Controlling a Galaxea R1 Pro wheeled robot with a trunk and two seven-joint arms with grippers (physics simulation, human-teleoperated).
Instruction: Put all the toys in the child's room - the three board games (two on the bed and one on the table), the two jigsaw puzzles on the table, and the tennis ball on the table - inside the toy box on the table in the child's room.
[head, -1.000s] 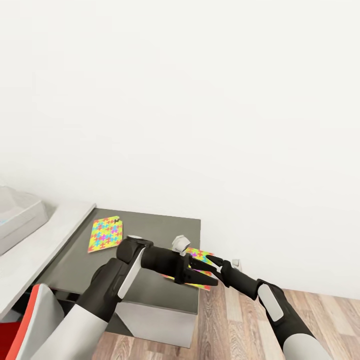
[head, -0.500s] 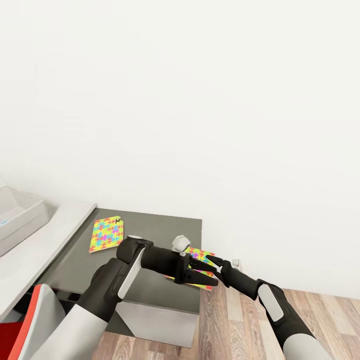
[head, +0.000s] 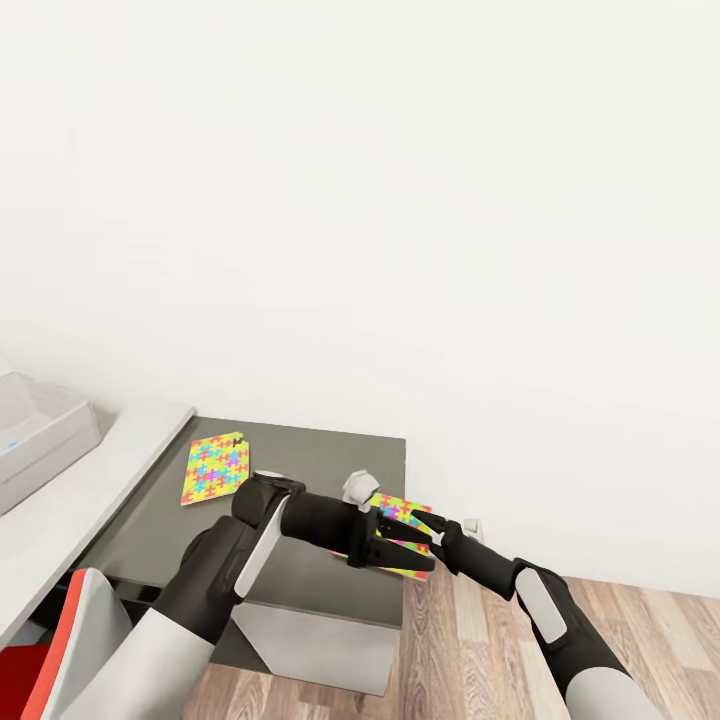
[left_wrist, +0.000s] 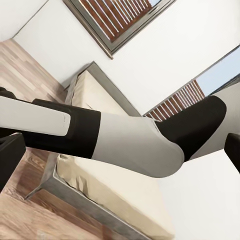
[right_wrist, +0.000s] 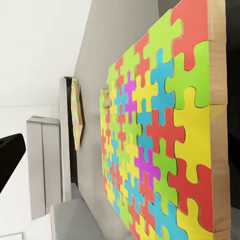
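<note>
Bright multicoloured interlocking pieces cover the flat square jigsaw puzzle (head: 403, 535) that lies at the right front corner of the dark grey counter (head: 300, 470), part of it jutting past the edge above the wood plank floor (head: 480, 650). The right gripper (head: 432, 530) reaches in from the right with its black fingers at that puzzle's edge; I cannot tell whether they are clamped on it. In the right wrist view the puzzle (right_wrist: 160, 140) appears very close, a pale wooden rim along one side. The left gripper (head: 400, 543) lies across the same puzzle from the left, and its state cannot be told either. A second multicoloured jigsaw puzzle (head: 213, 467) lies flat near the counter's back left. Left of it, on a paler grey-white counter (head: 70, 500), sits the shallow pale grey toy box (head: 40, 440). The left wrist view shows the beige bed (left_wrist: 100, 185) with its grey frame.
</note>
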